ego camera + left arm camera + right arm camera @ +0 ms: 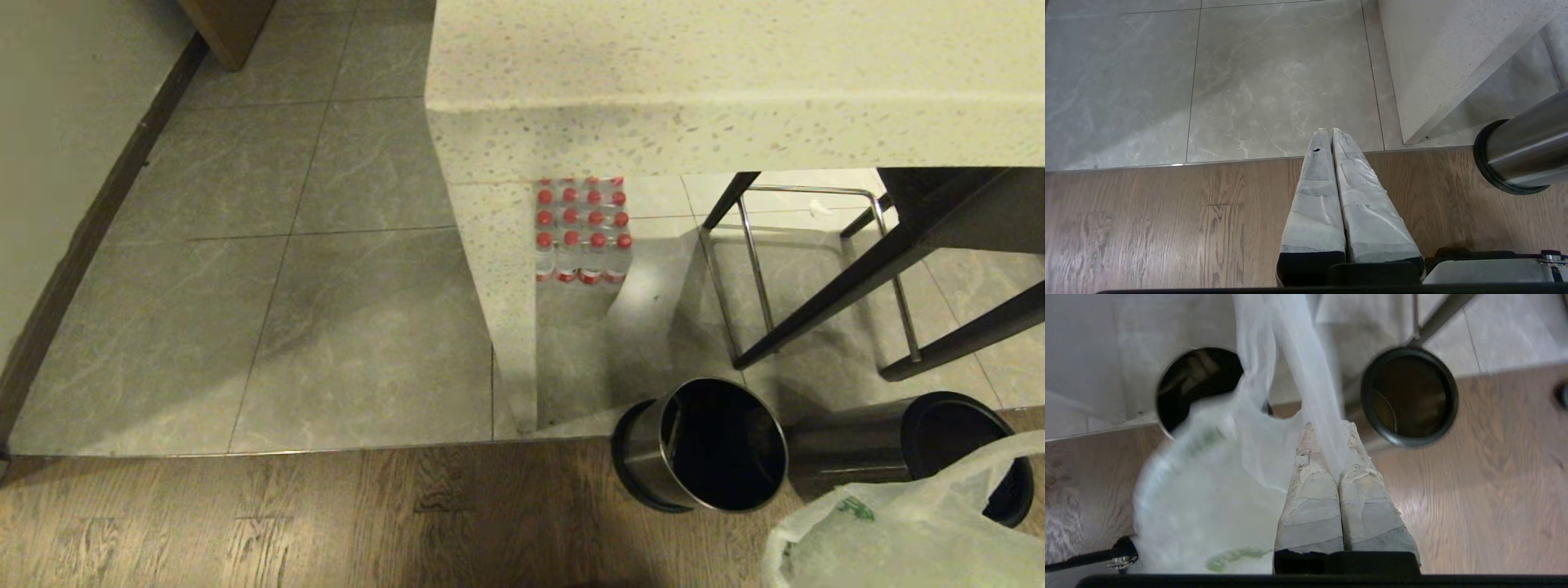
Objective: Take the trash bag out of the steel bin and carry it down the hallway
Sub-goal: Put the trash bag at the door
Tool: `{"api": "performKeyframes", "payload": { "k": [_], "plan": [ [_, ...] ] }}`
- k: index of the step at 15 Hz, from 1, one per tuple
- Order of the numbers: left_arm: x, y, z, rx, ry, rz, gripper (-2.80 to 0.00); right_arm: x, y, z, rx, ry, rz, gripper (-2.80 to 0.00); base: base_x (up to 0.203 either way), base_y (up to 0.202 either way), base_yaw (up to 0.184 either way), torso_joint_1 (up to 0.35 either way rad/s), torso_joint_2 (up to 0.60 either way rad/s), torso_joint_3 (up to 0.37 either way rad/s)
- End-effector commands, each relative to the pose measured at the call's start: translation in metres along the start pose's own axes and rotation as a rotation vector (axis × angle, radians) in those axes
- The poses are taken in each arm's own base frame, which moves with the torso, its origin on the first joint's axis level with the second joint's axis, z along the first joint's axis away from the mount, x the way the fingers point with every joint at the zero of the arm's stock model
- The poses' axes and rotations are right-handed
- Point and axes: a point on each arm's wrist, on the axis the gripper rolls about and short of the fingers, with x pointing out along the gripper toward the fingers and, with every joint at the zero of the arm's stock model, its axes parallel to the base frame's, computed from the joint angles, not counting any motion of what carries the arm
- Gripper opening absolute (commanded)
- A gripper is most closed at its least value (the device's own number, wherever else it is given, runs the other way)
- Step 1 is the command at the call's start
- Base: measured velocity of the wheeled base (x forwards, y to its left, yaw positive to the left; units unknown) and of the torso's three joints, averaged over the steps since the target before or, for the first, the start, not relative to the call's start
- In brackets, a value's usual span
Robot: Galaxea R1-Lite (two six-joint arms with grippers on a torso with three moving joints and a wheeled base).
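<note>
The trash bag [898, 531], thin translucent white plastic with green print, hangs clear of the floor at the lower right of the head view. My right gripper [1327, 428] is shut on a stretched strip of the trash bag [1208, 498], and the bag's body billows beside its fingers. Two steel bins stand side by side where the wood floor meets the tiles, the left one [702, 445] [1196, 384] and the right one [922, 449] [1410, 396]. Both show dark insides. My left gripper [1326, 131] is shut on nothing, over the wood floor. The grey-tiled hallway [286, 286] runs ahead on the left.
A white speckled counter [694, 82] with a slab leg [510, 310] stands just beyond the bins. Under it sit a pack of red-capped bottles [581, 233] and a stool with black legs [824, 310]. An off-white wall with a dark baseboard [73, 253] borders the left.
</note>
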Motion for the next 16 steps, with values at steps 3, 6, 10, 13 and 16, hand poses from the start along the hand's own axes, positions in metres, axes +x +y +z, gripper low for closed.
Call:
{"api": "performKeyframes", "payload": {
  "k": [3,6,10,13,16],
  "plan": [
    [0.0,0.0,0.0,0.0,0.001,0.0,-2.8,-0.002,0.0,-0.014,-0.012,-0.003,0.08,-2.8,0.0,0.0,0.0,0.0,0.0,0.0],
    [0.0,0.0,0.0,0.0,0.0,0.0,-2.8,-0.012,-0.004,-0.025,0.011,-0.131,0.065,-2.8,0.0,0.0,0.0,0.0,0.0,0.0],
    [0.0,0.0,0.0,0.0,0.0,0.0,-2.8,-0.029,-0.006,-0.019,0.053,-0.227,0.174,-2.8,0.0,0.0,0.0,0.0,0.0,0.0],
    [0.0,0.0,0.0,0.0,0.0,0.0,-2.8,-0.026,-0.005,-0.023,0.085,-0.207,0.178,-2.8,0.0,0.0,0.0,0.0,0.0,0.0],
    [0.0,0.0,0.0,0.0,0.0,0.0,-2.8,-0.024,-0.004,-0.027,0.086,-0.197,0.175,-2.8,0.0,0.0,0.0,0.0,0.0,0.0]
  ]
}}
